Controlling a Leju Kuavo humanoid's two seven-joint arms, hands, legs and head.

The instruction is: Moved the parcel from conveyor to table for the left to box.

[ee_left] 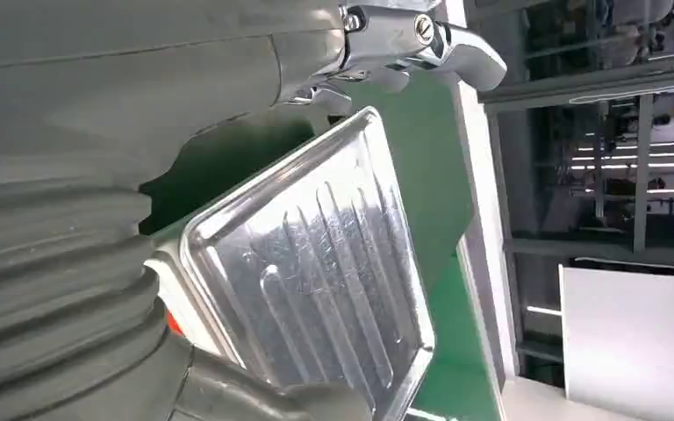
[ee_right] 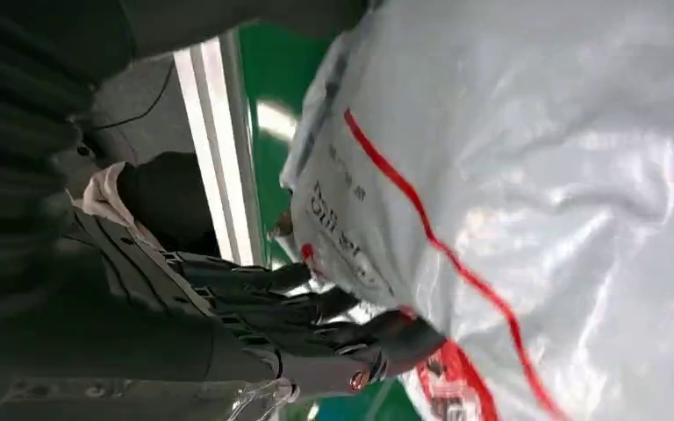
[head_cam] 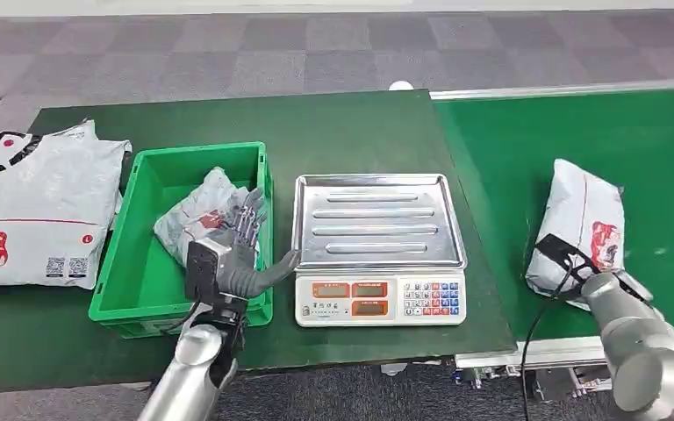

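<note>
One parcel lies on the conveyor, the right hand curling against its near end (grasp unclear) — get fingers well under before lifting toward the table; left hand spread.

We see our left hand hovering open over the green box, above a grey parcel inside it. Our right hand touches another parcel on the conveyor. A scale sits on the worktop.
</note>
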